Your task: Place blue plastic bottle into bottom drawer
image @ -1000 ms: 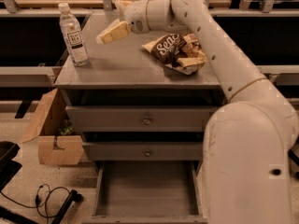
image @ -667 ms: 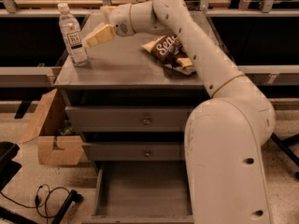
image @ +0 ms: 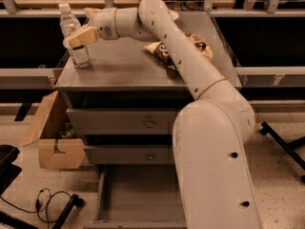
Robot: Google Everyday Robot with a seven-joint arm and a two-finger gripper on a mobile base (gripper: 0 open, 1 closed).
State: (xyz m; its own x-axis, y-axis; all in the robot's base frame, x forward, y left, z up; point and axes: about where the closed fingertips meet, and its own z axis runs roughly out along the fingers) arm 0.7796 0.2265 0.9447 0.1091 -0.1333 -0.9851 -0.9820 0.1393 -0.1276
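Note:
The blue plastic bottle (image: 79, 55), clear with a white cap and white label, stands upright at the back left corner of the grey cabinet top (image: 124, 68). My gripper (image: 76, 36) reaches in from the right and is at the bottle's middle. It is open, with its tan near finger (image: 85, 35) across the front of the bottle; the far finger shows by the bottle's top. The bottom drawer (image: 138, 194) is pulled out at floor level, showing a plain grey floor with nothing in it. My white arm covers the drawer's right part.
A brown chip bag (image: 195, 44) lies on the cabinet top to the right, behind my arm. Two shut drawer fronts with knobs (image: 149, 124) sit above the open drawer. An open cardboard box (image: 50, 140) and black cables (image: 47, 202) are on the floor at left.
My gripper has moved left across the cabinet top and reached the bottle. The bottle and chip bag have stayed where they were.

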